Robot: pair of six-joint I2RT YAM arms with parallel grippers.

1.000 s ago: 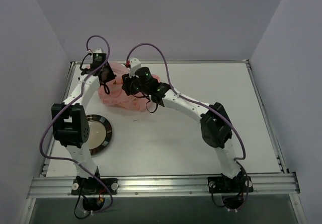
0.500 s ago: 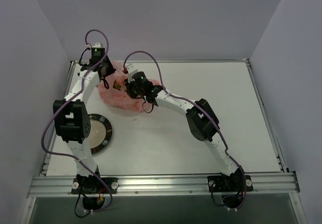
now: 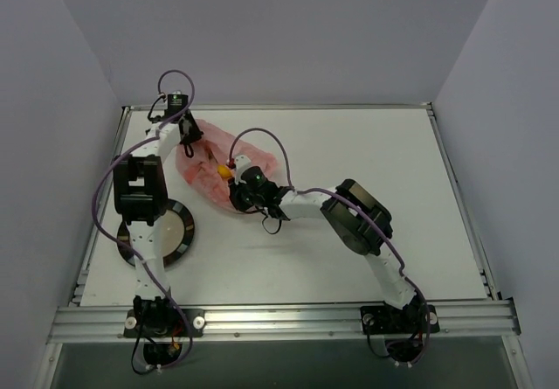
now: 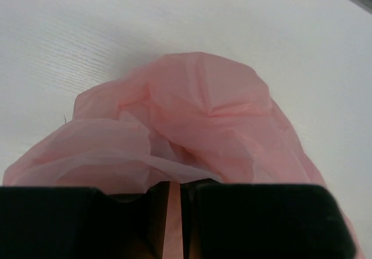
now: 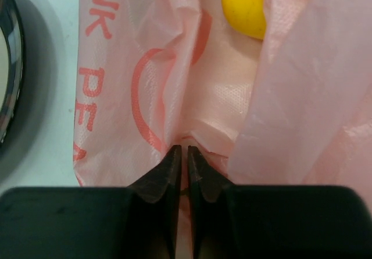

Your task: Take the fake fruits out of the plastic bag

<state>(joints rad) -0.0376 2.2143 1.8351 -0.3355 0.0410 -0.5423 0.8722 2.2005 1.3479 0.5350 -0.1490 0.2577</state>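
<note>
The pink plastic bag (image 3: 203, 179) lies stretched out at the back left of the table. A yellow-orange fruit (image 3: 224, 170) shows at its opening, and also at the top of the right wrist view (image 5: 244, 6) between the bag's folds. The other fruits are hidden. My left gripper (image 3: 186, 142) is shut on the bag's far end, with pink film pinched between its jaws (image 4: 171, 196). My right gripper (image 3: 234, 185) is shut on a fold of the printed bag (image 5: 133, 90), its tips (image 5: 181, 152) just short of the yellow fruit.
The dark round plate (image 3: 179, 240) sits left of centre, partly under the left arm, and its rim shows at the left edge of the right wrist view (image 5: 7, 67). A rail runs along the table's back and left edges. Purple cables loop over the bag.
Both arms have dropped low. My right gripper moved nearer and slightly right with the bag's fold, and the bag is drawn out flatter. The yellow fruit now shows.
</note>
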